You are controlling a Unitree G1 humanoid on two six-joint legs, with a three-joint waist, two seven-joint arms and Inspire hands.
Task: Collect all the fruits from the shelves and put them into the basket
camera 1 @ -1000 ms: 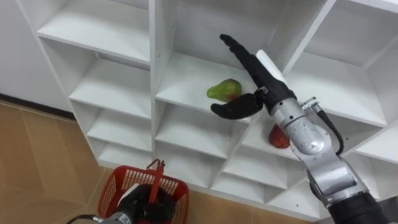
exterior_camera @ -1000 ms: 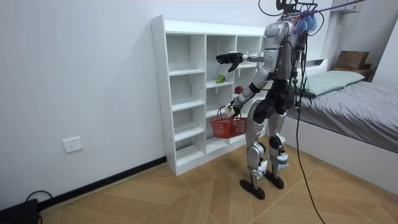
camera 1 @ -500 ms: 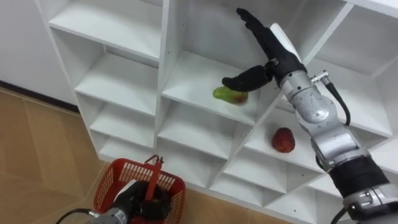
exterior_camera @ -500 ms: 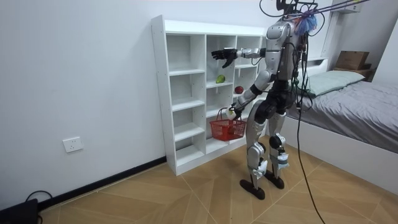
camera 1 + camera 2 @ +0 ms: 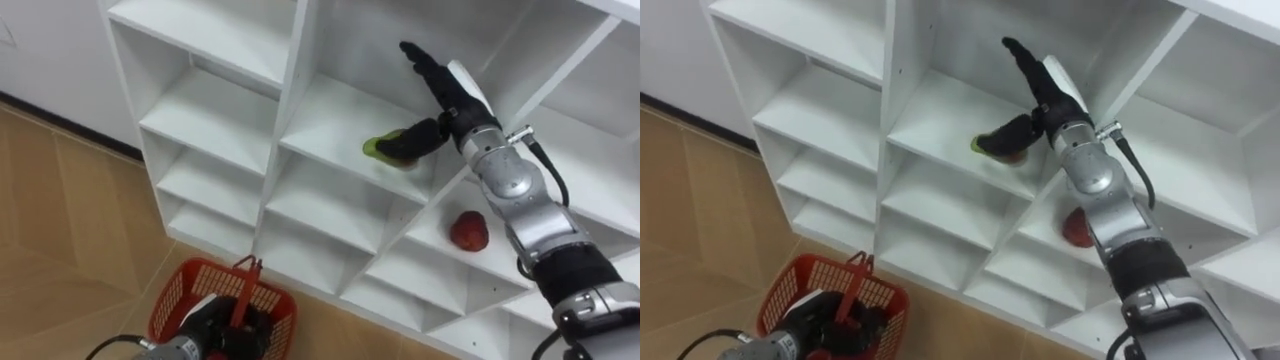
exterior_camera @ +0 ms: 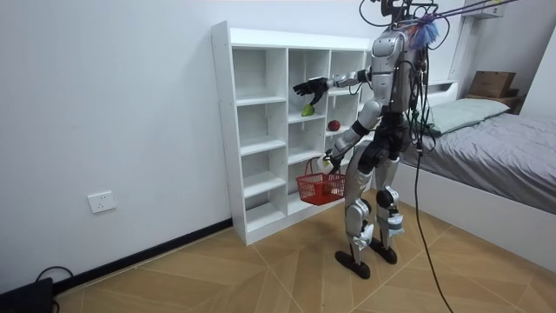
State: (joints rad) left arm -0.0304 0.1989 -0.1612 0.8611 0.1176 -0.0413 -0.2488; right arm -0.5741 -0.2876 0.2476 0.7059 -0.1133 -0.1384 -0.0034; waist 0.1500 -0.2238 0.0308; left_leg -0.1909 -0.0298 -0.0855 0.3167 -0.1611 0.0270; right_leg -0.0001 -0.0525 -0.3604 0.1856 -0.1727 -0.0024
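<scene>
The right hand (image 5: pixel 452 100) reaches into the closet (image 5: pixel 297 90), fingers straight and thumb crooked beside the green fruit (image 5: pixel 377 149). The fruit lies below the palm near the shelf's front edge, its long axis roughly along that edge. The left hand (image 5: pixel 214 324) clasps the red basket (image 5: pixel 176 296) by its handle, low down.

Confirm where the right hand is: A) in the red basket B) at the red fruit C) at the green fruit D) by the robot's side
C: the right hand reaches into the compartment, fingers straight above the green fruit, thumb in front of it; the red fruit lies apart, a shelf lower; the left hand holds the red basket by its handle.
</scene>
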